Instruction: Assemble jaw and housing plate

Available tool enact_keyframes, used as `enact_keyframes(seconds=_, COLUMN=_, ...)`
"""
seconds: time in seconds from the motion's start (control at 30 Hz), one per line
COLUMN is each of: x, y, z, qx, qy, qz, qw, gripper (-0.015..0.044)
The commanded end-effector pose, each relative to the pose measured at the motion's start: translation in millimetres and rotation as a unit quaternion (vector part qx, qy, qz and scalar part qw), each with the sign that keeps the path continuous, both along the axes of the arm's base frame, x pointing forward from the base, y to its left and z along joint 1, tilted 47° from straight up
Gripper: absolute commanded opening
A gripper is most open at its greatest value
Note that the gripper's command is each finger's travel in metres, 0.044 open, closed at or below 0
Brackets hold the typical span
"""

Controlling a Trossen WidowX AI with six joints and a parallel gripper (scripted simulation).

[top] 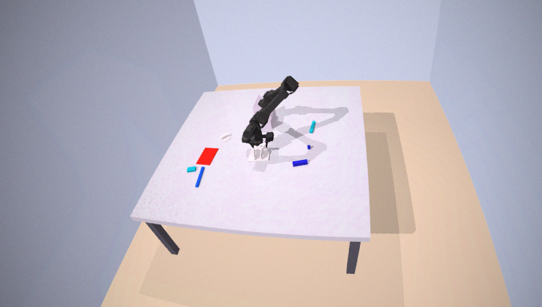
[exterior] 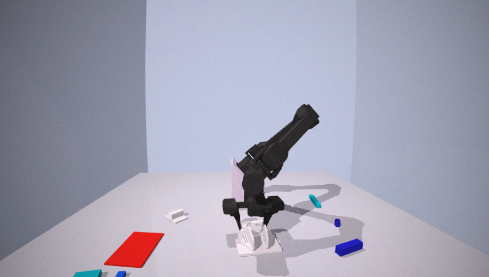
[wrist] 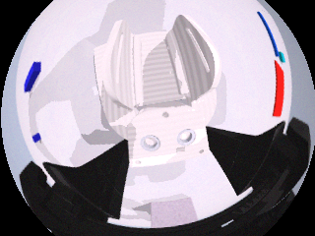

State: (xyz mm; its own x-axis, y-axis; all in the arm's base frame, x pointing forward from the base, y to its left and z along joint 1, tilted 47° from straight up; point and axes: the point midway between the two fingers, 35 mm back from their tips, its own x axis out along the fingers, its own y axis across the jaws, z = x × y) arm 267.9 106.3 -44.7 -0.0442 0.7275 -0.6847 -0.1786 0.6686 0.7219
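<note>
The white housing plate (exterior: 253,227) (wrist: 168,127) has two round holes with grey rims. It covers the rear ends of both white jaws. My gripper (top: 261,146) (exterior: 252,227) (wrist: 165,136) is shut on the housing plate, one black finger at each side. The left jaw (wrist: 117,66) and right jaw (wrist: 201,56) in the wrist view stand apart on the white base (top: 252,159) (exterior: 245,253), curving forward from under the plate. The pins and gear teeth are hidden. I cannot tell whether the plate is fully seated on the stubs.
A red sheet (top: 207,156) (exterior: 134,250) (wrist: 279,88) and a stepped white piece (top: 225,137) (exterior: 176,215) lie left in the top and exterior views. Dark blue blocks (top: 300,162) (exterior: 349,247) and a cyan bar (top: 312,126) (exterior: 315,201) lie right. A pale upright panel (exterior: 236,182) stands behind the arm.
</note>
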Motion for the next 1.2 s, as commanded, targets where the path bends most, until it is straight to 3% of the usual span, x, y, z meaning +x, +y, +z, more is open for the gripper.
enact_keyframes(seconds=0.0, x=-0.4, y=2.7, z=-1.7, qx=0.003, qy=0.002, qz=0.001, qw=1.000, gripper=0.0351)
enact_keyframes(seconds=1.17, x=0.0, y=-1.2, z=1.9, qx=0.003, qy=0.002, qz=0.001, qw=1.000, gripper=0.0351)
